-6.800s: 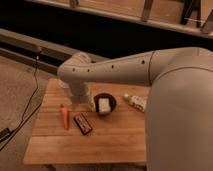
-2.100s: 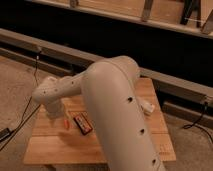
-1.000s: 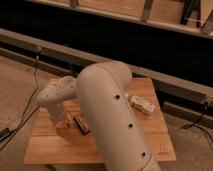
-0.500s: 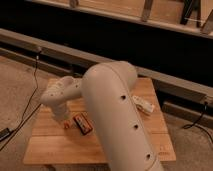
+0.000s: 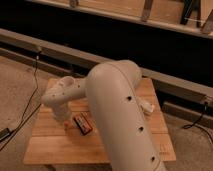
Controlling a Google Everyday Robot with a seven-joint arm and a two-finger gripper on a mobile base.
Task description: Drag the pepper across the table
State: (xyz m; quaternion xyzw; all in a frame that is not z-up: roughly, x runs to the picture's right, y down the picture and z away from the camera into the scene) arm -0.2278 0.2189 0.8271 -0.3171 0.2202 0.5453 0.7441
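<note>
The table (image 5: 55,145) is a light-brown plank top. My white arm (image 5: 120,115) reaches over it from the right and covers its middle. The arm bends at the left (image 5: 60,94) and points down. The gripper (image 5: 65,120) is low over the left part of the table, just left of a dark packet with red-orange markings (image 5: 82,123). The pepper is held in the closed gripper; its orange end shows just below the fingers.
A small white object (image 5: 146,106) lies on the right part of the table beside the arm. A dark rail and a wall run behind the table. Cables (image 5: 30,107) hang off the left edge onto the floor.
Over the last seconds the arm swung down to the table's left part. In the last second its wrist shifted a little to the right, towards the packet. The packet has not moved.
</note>
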